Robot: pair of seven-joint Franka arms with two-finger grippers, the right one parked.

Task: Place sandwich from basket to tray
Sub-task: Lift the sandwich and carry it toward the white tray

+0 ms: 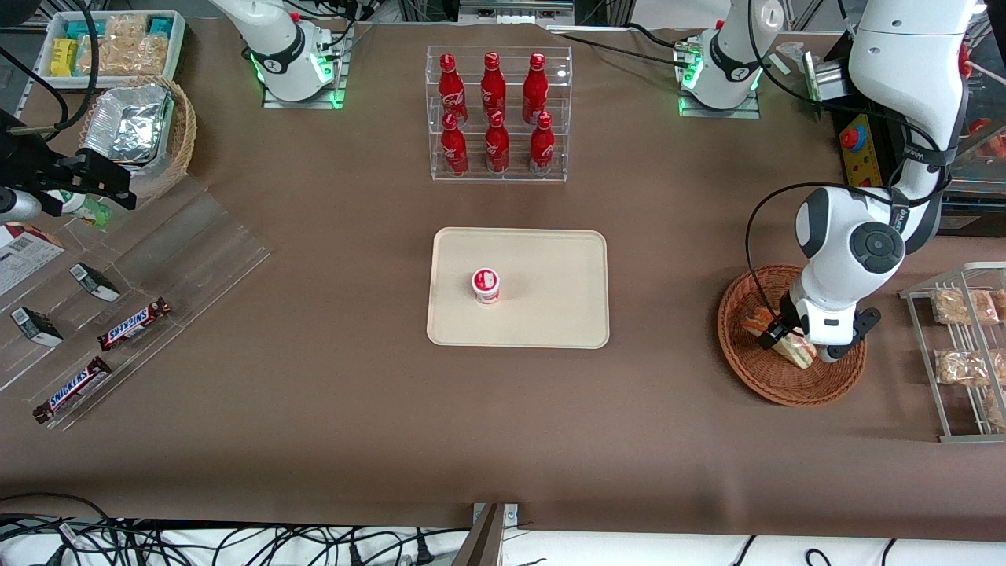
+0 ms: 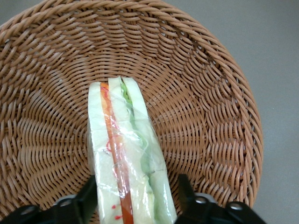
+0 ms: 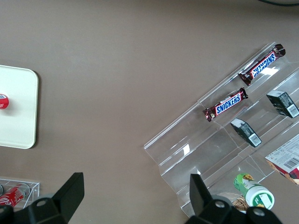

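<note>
In the basket (image 1: 790, 369), toward the working arm's end of the table (image 1: 314, 440), the sandwich (image 2: 128, 158) lies with its bread slices and red, orange and green layers facing up, and the claw (image 2: 138, 198) is released, one finger on each outer side of it and neither visibly pressing in. It looks light and soft, with slick wrap, so a hard squeeze would likely crush it or let it slide. The flat bread faces near its middle seem the best hold before carrying it to the tray (image 1: 566, 259), where a small cup (image 1: 486, 284) already stands.
</note>
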